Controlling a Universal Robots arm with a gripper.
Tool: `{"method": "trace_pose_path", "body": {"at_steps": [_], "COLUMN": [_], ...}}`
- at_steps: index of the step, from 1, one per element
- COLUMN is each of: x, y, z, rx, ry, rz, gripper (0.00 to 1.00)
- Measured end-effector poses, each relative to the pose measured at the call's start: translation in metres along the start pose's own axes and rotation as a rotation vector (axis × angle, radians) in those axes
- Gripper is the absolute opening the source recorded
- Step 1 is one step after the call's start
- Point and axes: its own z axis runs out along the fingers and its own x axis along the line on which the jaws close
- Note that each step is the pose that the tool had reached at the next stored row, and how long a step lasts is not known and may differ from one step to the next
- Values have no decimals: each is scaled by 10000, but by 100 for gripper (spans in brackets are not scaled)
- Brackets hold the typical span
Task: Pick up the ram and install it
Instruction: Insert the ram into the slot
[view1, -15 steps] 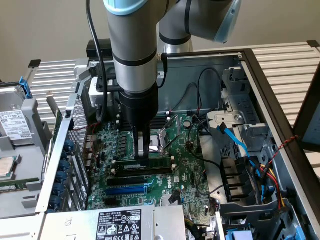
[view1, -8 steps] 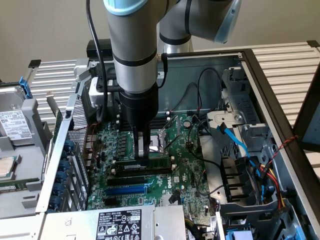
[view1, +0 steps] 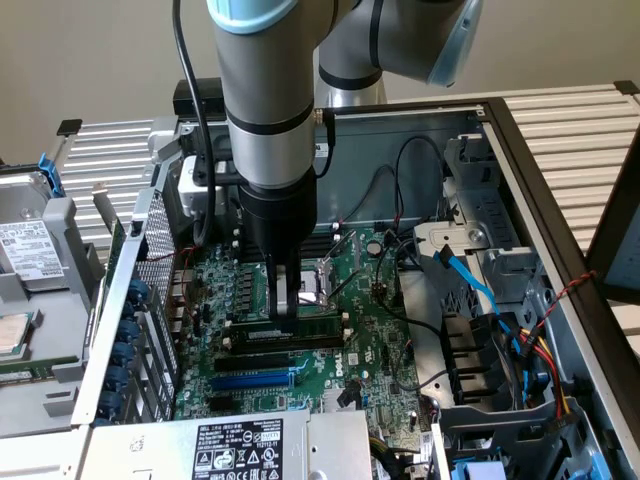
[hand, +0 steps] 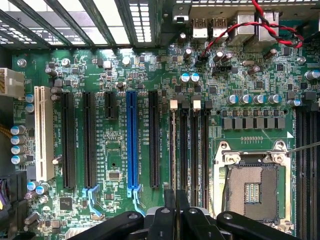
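Note:
The ram (view1: 322, 322) is a thin green stick standing on edge along the black memory slots (view1: 290, 342) of the green motherboard (view1: 375, 330). My gripper (view1: 288, 318) reaches straight down from the arm and is shut on the stick near its middle. In the wrist view the ram (hand: 173, 150) shows edge-on as a thin line over the outermost memory slot, beside the other black slots (hand: 195, 150), with my gripper (hand: 173, 197) closed around it. Whether the ram is fully seated in the slot I cannot tell.
A blue slot (view1: 255, 380) lies just in front of the memory slots, and the open CPU socket (view1: 318, 275) lies behind them. Blue and black cables (view1: 470, 275) cross by the drive cage at the exterior view's right. The labelled power supply (view1: 235, 450) sits at the front. Red and black wires (hand: 260, 25) run near the rear ports.

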Motion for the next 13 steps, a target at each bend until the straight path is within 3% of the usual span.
{"method": "trace_pose_path", "body": {"at_steps": [9, 13], "x": [0, 0], "y": [0, 0], "z": [0, 0], "rx": [0, 0], "ry": [0, 0], "rz": [0, 0], "gripper": [13, 21]}}
